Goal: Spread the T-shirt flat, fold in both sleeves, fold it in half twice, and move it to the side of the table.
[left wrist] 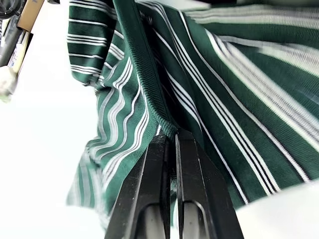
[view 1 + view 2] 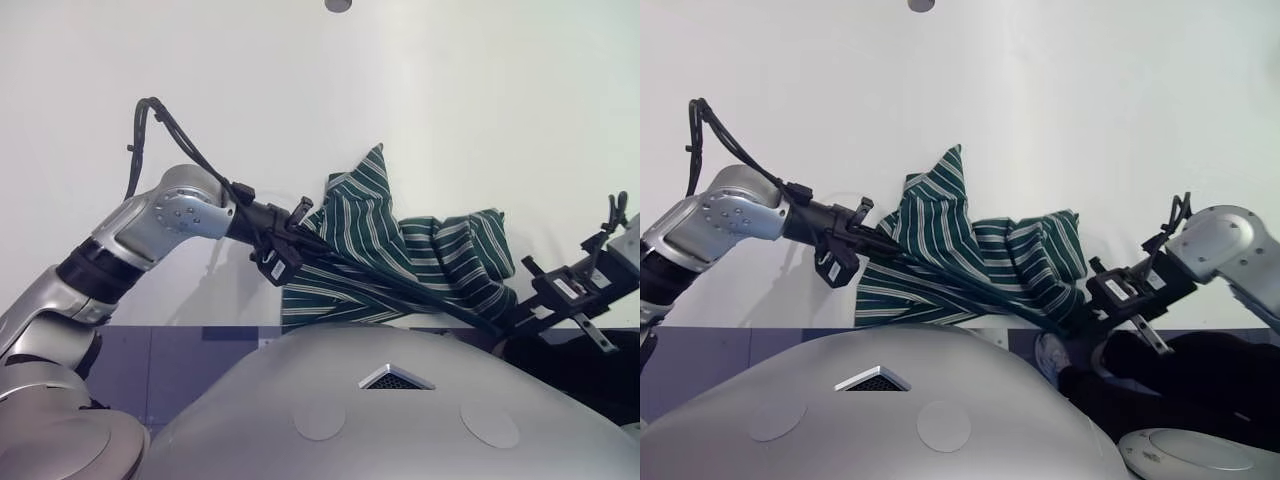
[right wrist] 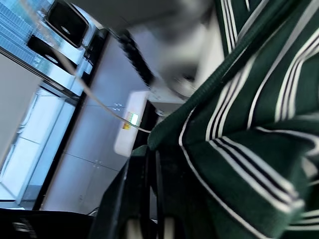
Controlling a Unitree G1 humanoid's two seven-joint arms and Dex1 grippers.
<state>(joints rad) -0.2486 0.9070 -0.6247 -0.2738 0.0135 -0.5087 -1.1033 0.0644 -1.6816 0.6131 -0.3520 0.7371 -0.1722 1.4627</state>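
a dark green shirt (image 2: 400, 260) with thin white stripes is hanging over a plain white surface (image 2: 480, 120), strung between the robot's two arms. the left arm (image 2: 170, 215) is sitting on the left with its elbow raised. the left jaws are pressing together on a ribbed edge of the shirt, and the left wrist view is showing the cloth pinched right at their black tips. the right arm (image 2: 1225, 240) is sitting lower on the right, near the front edge of the surface, and the right jaws are clamping together on a fold of the shirt's edge. a taut band of cloth is slanting from the left jaws down to the right jaws. above this band the shirt is bunching up, with one corner standing in a peak toward the left and a rounded heap sagging toward the right. below the band, a flap is draping down on the left side; whether it is touching the surface cannot be told. a small grey round mark (image 2: 338, 5) is sitting at the far edge of the surface, well apart from the shirt.
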